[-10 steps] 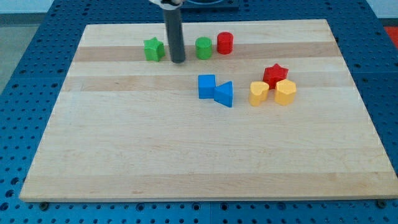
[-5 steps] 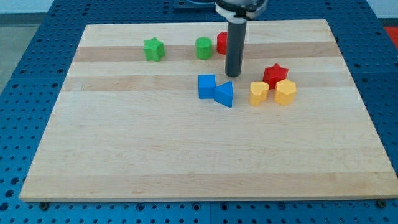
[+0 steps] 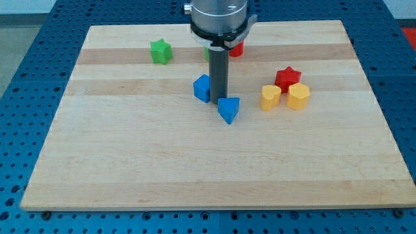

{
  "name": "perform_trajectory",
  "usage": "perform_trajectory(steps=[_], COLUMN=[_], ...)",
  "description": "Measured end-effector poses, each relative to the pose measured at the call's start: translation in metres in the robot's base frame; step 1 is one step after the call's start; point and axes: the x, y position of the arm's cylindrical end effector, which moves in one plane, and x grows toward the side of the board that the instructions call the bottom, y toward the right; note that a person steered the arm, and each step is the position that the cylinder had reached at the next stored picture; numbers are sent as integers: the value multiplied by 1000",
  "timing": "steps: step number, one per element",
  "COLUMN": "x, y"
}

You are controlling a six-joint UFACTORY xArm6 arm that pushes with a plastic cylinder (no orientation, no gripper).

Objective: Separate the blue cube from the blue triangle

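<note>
Blue cube (image 3: 202,88) shifted left; my tip (image 3: 218,99) between it, blue triangle (image 3: 228,109).

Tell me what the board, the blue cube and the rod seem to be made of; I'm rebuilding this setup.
The board: looks like pale wood with a smooth matt finish; it shows plank bands and faint grain. The blue cube: probably painted wood or plastic; flat even colour, no grain visible, so I can't settle it. The rod, ending at my tip between the cube and the blue triangle: dark, smooth, maybe metal or plastic.

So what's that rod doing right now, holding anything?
No gripper, holds nothing: my tip sits between the blue cube and the blue triangle.
</note>
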Motion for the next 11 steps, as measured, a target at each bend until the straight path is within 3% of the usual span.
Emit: perform_trajectory(steps=[7, 11], x=[0, -29], y=[0, 44])
